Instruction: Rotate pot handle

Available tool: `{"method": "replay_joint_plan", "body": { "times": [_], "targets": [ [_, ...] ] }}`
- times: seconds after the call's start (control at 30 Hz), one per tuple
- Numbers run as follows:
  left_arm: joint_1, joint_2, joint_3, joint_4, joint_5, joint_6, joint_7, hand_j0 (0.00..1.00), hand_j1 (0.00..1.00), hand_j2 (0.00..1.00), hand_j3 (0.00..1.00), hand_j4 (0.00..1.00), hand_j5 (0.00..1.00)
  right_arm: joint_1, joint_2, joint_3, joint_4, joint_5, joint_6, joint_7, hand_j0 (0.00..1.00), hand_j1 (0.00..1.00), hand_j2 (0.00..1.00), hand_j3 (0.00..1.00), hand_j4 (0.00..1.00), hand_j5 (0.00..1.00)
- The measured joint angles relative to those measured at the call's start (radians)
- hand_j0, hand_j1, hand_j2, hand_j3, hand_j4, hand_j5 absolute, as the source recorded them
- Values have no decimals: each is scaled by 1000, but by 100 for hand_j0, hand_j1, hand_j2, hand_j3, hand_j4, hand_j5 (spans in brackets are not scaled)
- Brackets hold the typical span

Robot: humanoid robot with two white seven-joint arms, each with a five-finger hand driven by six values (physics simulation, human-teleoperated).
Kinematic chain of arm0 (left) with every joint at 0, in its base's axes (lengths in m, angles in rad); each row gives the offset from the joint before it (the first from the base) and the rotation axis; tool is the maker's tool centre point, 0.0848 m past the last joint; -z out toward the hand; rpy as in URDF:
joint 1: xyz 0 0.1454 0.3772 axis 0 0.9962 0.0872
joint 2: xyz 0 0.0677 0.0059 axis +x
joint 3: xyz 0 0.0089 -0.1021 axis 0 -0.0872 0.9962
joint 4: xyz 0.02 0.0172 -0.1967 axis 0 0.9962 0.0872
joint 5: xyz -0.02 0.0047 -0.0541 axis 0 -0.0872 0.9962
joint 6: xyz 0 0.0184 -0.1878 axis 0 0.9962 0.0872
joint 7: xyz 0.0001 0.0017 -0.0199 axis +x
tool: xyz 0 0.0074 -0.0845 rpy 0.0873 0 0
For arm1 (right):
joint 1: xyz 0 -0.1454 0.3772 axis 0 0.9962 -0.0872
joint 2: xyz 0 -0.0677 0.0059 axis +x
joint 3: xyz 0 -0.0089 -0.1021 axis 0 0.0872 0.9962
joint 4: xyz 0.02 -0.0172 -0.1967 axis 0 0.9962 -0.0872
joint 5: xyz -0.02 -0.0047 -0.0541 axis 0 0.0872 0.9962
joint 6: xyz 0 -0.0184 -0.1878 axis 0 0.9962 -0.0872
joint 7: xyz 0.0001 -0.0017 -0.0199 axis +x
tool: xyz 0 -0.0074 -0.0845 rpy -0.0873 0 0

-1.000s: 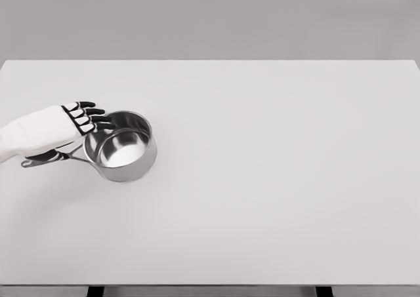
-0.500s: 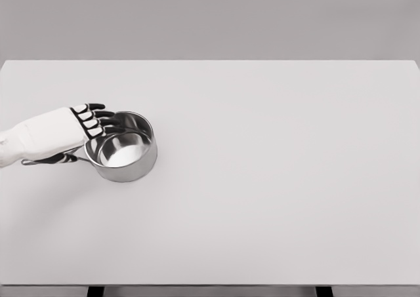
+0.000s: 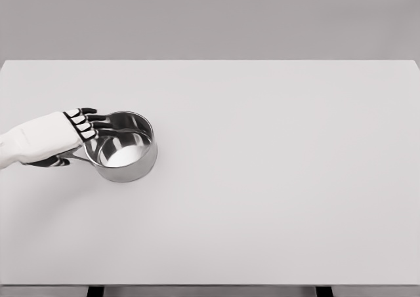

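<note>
Near the left edge of the bench (image 3: pixel 262 198), the left hand (image 3: pixel 62 136) reaches in from the left side, its white forearm lying low and almost level over the surface. The back of the hand faces up. The dark fingers (image 3: pixel 98 121) stretch out toward the right and lie fanned over the far-left rim of the pot (image 3: pixel 121 146), their tips just over the rim and the inner wall. The thumb (image 3: pixel 49 161) curls underneath, dark against the white palm, right where the handle (image 3: pixel 79 157) leaves the pot. Most of the handle is hidden under the hand; only a short silver stretch shows between thumb and pot wall. The hand seems closed on the handle between thumb and palm, with the fingers staying extended rather than wrapped, though the contact itself is hidden.

The pot is a shiny steel saucepan, upright, standing on the bench towards its left edge and about midway between the far and near edges. Its handle points to the left and slightly toward the near edge. Its inside shows a bright bottom.
</note>
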State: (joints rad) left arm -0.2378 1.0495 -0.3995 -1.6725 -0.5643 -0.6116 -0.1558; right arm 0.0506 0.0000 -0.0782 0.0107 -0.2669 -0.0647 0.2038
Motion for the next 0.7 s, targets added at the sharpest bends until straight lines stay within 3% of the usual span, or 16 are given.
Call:
{"method": "replay_joint_plan", "body": {
  "times": [0.7],
  "targets": [
    [-35, -15, 9, 129, 1, 0, 0, 100, 100, 100, 100, 100, 100, 0, 0, 0, 0, 0, 0, 0, 100, 100, 100, 100, 100, 100]
  ]
}}
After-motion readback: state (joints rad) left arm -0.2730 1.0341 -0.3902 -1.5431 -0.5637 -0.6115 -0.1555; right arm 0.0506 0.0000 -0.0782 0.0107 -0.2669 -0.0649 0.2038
